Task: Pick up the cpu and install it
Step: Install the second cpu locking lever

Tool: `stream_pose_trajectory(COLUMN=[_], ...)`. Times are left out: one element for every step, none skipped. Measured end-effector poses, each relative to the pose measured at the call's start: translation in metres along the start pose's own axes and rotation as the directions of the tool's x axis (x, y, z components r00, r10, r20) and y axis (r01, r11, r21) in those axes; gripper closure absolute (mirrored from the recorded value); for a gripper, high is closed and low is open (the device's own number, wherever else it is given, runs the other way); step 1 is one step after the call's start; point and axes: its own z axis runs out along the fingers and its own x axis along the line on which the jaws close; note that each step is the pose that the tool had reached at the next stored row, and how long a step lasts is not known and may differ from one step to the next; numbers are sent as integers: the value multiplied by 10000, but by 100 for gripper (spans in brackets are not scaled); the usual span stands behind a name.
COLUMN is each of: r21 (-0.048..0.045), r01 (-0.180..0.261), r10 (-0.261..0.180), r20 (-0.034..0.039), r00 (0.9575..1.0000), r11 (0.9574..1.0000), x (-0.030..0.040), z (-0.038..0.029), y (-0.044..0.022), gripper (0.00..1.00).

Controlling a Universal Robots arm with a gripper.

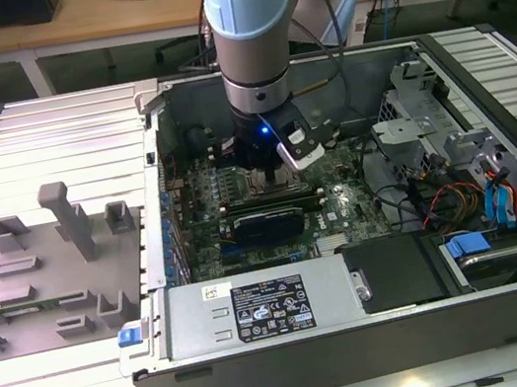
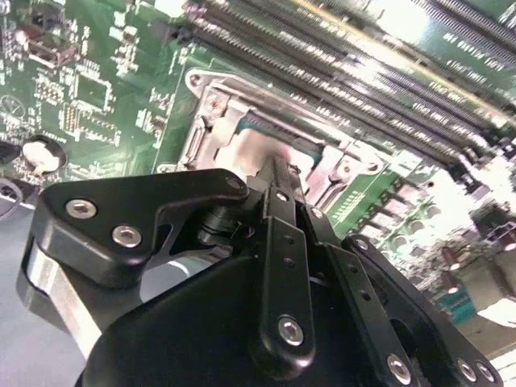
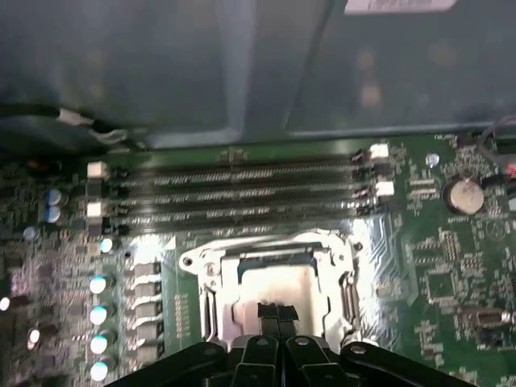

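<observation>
The cpu (image 3: pixel 274 284) is a pale silver square lying flat inside the open metal-framed socket (image 3: pixel 193 262) on the green motherboard. My gripper (image 3: pixel 276 309) hangs right over it, with its two narrow black fingertips pressed together above the chip's near edge. In the second wrist view the gripper (image 2: pixel 280 165) points down at the cpu (image 2: pixel 254 149), whose shiny top shows just past the fingers, inside the socket (image 2: pixel 211 93). In the exterior view the gripper (image 1: pixel 270 173) is low inside the computer case, over the middle of the board. Whether the tips touch the chip cannot be told.
Memory slots (image 3: pixel 234 193) run alongside the socket, and a row of capacitors (image 3: pixel 98 314) stands beside it. The open case (image 1: pixel 262 328) holds cables and drive bays (image 1: pixel 481 204) on the exterior view's right. A grey fixture plate (image 1: pixel 53 280) with upright blocks lies on the exterior view's left.
</observation>
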Motion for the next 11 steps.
stream_pose_trajectory(r21=[13,32,57,84,82,83,83,84,84,84,84], r01=[2,5,5,7,7,6,6,7,7,6,6], r10=[-2,-5,-5,-7,-7,-6,-6,-7,-7,-7,-6], r20=[0,2,4,5,7,7,7,7,6,6,6], r00=[10000,10000,10000,10000,10000,10000,10000,10000,10000,10000,10000], r11=[10000,10000,10000,10000,10000,10000,10000,10000,10000,10000,10000], x=[-3,-9,-13,-16,-17,-17,-17,-18,-19,-19,-19], z=[-14,-49,-91,-129,-129,-129,-129,-130,-130,-130,-130], y=[10,22,34,43,44,44,44,44,44,44,44], gripper=[89,89,89,89,89,89,89,89,89,89,89])
